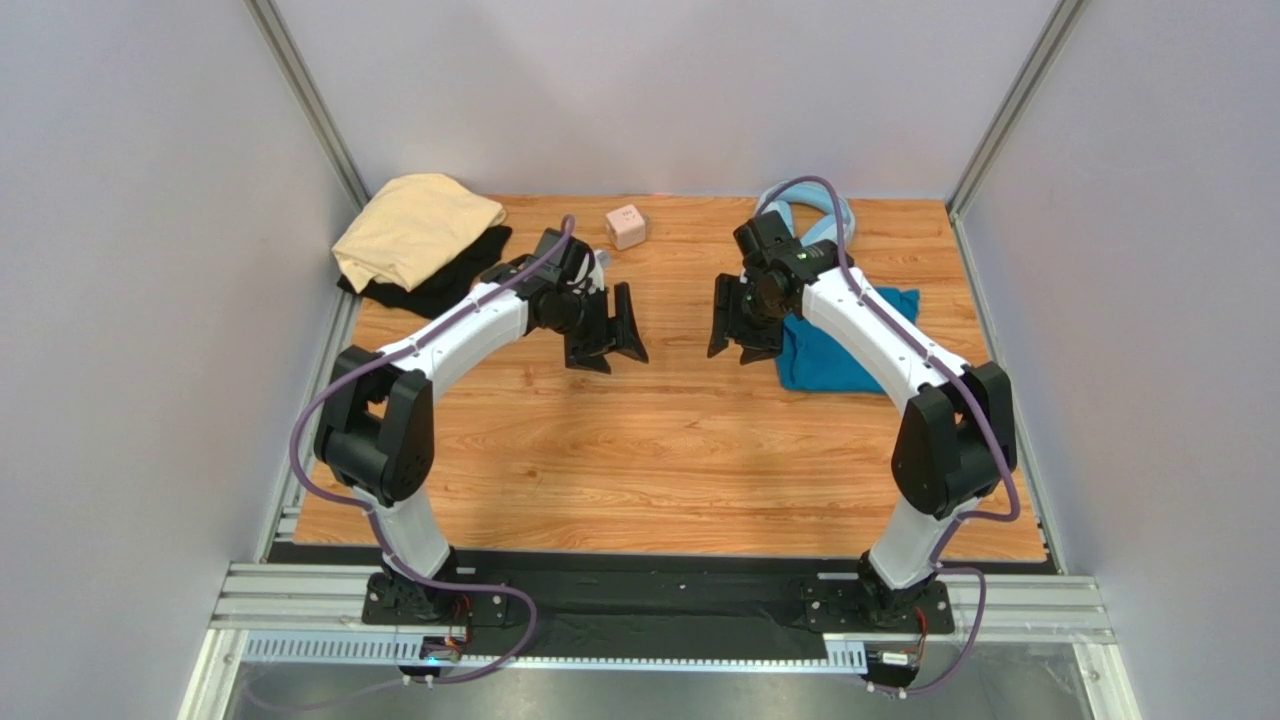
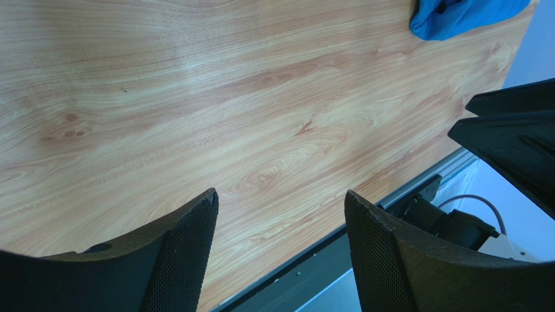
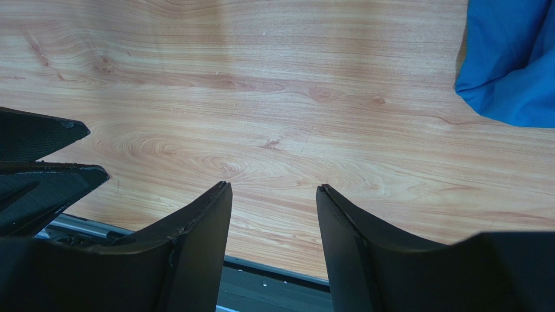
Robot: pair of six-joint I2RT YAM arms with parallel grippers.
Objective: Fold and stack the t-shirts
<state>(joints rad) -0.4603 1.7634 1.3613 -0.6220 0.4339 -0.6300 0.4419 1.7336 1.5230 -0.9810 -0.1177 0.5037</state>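
Far left corner, well behind and outboard of the left fingers: a tan t-shirt bunched loosely on top of a black t-shirt, the black one showing only along its near edge. Whether either is properly folded cannot be told; the tan one looks rumpled rather than squared. Left gripper hangs over bare table, fingers spread, nothing between them. A small pink cube sits beyond the left fingertips, near the back edge. Right gripper faces the left one across a gap, also spread and empty. Just outboard of the right fingers lies a blue t-shirt, flat and roughly rectangular, partly hidden under the right forearm; a pale blue garment shows behind that wrist, mostly hidden. Shirts lie in two separate groups, so no single stack is visible. Risks, as judgement: grabbing the tan top layer could drag the black one along, since they overlap; the right forearm hovering over the blue shirt could snag it; the cube might get knocked on a reach to the rear.
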